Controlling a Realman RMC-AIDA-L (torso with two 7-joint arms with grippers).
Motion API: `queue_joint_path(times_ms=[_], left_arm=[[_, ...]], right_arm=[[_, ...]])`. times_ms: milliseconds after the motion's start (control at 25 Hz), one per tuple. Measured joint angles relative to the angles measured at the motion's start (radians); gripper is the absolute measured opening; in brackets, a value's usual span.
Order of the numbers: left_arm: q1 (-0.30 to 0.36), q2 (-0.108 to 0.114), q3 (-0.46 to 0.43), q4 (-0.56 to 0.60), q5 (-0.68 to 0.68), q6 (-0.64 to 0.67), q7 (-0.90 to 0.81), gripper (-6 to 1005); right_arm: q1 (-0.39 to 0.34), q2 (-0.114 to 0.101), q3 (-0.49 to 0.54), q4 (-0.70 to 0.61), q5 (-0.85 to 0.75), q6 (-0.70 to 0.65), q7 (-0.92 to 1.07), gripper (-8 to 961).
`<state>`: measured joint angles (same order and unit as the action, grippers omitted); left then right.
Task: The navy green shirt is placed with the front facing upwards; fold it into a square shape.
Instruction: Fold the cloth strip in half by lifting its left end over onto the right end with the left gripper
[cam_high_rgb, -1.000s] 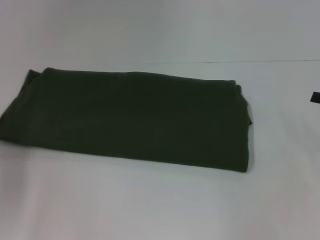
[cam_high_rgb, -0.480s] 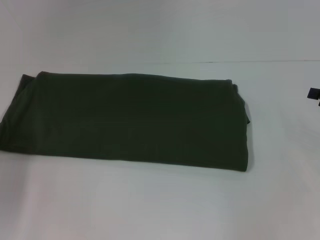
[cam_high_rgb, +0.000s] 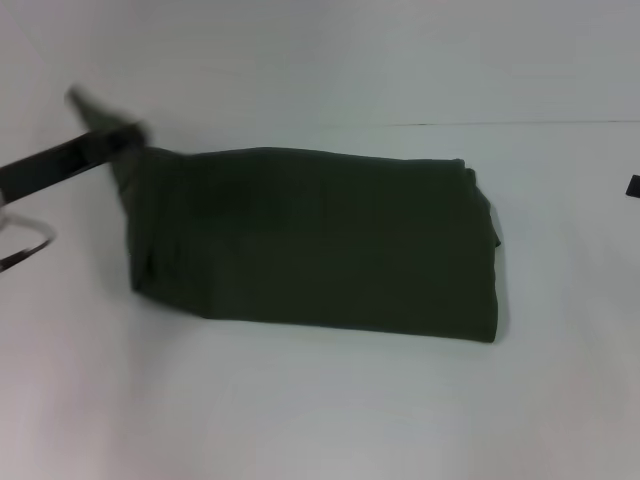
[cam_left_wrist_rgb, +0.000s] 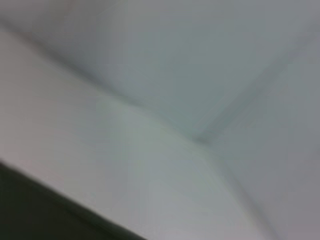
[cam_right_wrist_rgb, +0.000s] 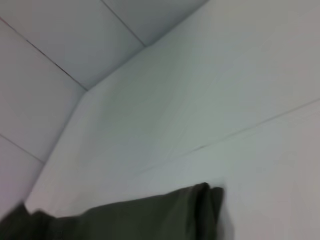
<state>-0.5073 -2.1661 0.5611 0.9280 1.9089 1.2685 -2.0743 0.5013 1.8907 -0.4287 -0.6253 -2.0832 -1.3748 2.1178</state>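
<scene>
The navy green shirt (cam_high_rgb: 320, 240) lies on the white table (cam_high_rgb: 300, 410) as a long folded band, plain dark cloth facing up. Its left end is drawn up off the table to my left gripper (cam_high_rgb: 112, 138), which reaches in from the left edge and is shut on that end. The right end of the band lies flat with stacked edges. Only a small dark piece of my right gripper (cam_high_rgb: 632, 186) shows at the right edge, apart from the cloth. The shirt (cam_left_wrist_rgb: 30, 210) fills a corner of the left wrist view, and the shirt (cam_right_wrist_rgb: 150, 215) also shows in the right wrist view.
A pale wall (cam_high_rgb: 320, 60) stands behind the table's far edge. A thin dark part of my left arm (cam_high_rgb: 25, 250) hangs at the left edge. Bare white table surrounds the shirt in front and to the right.
My left arm has come into view and taken the shirt's left end, lifting it and carrying it rightward, so the band looks shorter. The right end has not moved.
</scene>
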Motion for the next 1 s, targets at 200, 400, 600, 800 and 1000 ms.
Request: queue_joint_path(times_ms=[200, 400, 600, 800, 1000], left_arm=[[-0.086, -0.004, 0.212, -0.125, -0.225, 0.046, 0.063, 62], [-0.204, -0.010, 0.440, -0.455, -0.487, 0.019, 0.212, 66], [-0.388, -0.010, 0.409, -1.025, -0.757, -0.040, 0.601, 70], [-0.384, -0.010, 0.089, -1.244, -0.631, 0.019, 0.895, 148], [-0.316, -0.010, -0.082, -1.211, -0.402, 0.132, 0.928, 319]], right_arm=[[-0.009, 0.000, 0.023, -0.003, 0.003, -0.057, -0.036, 659], [-0.019, -0.003, 0.025, -0.006, 0.004, -0.098, -0.058, 632], [-0.024, -0.007, 0.017, -0.007, 0.000, -0.107, -0.081, 605], [-0.027, -0.010, 0.013, -0.007, -0.006, -0.107, -0.086, 586], [-0.025, -0.011, -0.012, -0.002, -0.009, -0.095, -0.080, 592]])
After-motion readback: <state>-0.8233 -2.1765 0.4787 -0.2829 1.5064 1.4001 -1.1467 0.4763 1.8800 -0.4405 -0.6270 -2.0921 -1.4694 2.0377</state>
